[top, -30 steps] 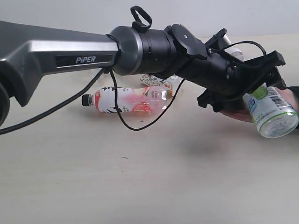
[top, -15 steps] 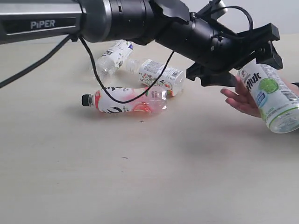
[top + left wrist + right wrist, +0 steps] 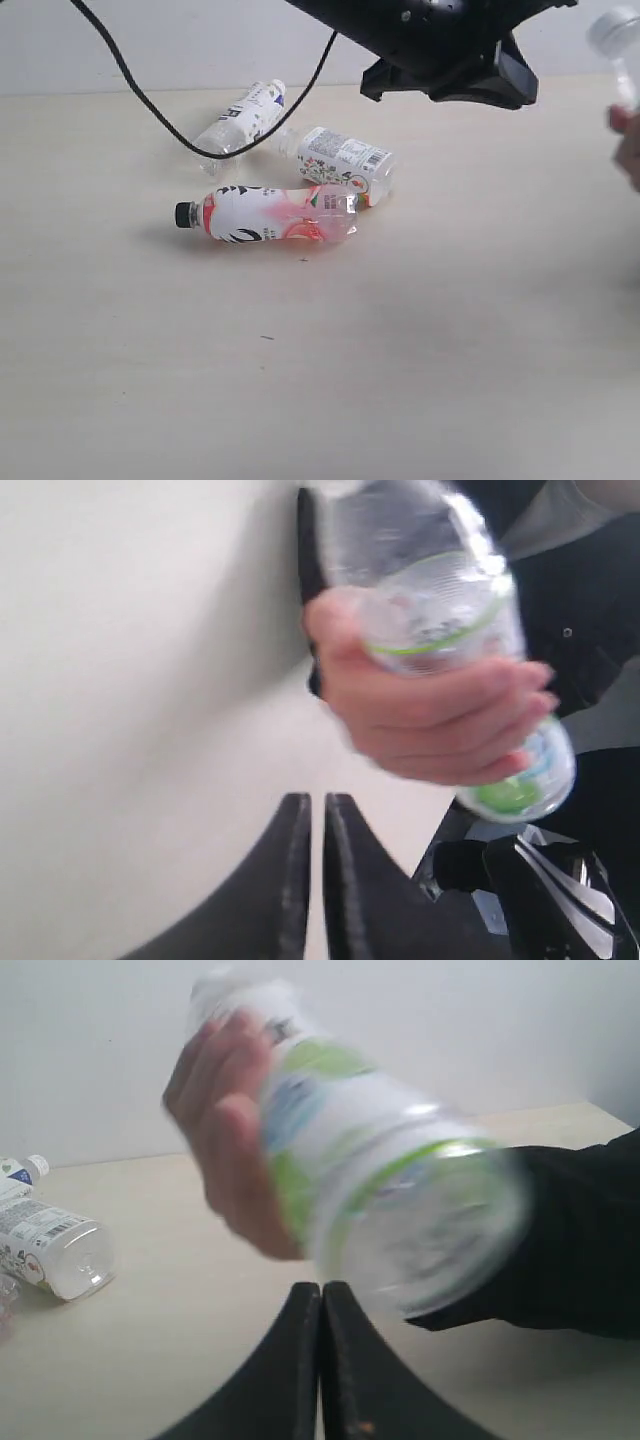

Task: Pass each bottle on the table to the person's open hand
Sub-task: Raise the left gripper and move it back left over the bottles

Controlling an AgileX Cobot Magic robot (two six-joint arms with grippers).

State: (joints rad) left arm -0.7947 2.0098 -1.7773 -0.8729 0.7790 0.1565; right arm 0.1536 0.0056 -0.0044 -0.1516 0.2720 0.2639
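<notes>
On the table [image 3: 320,400], three bottles lie sideways: pink bottle [image 3: 270,215] in front, floral bottle [image 3: 345,160] and dark-print bottle [image 3: 240,115] behind, a black cable [image 3: 100,42] crossing the last. At the right edge, the person's hand [image 3: 440,720] grips the green bottle [image 3: 440,610]. Left gripper [image 3: 312,815] and right gripper [image 3: 320,1300] are pinched closed, empty.

The green-label bottle [image 3: 440,610] left the jaws for the person's hand [image 3: 430,715].

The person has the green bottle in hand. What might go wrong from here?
1. The pink bottle lies close against the floral bottle; grasping either may roll the other.
2. The cable hangs over the dark-print bottle and may snag it.
3. The hand is full, so the next handover may come before it opens.
</notes>
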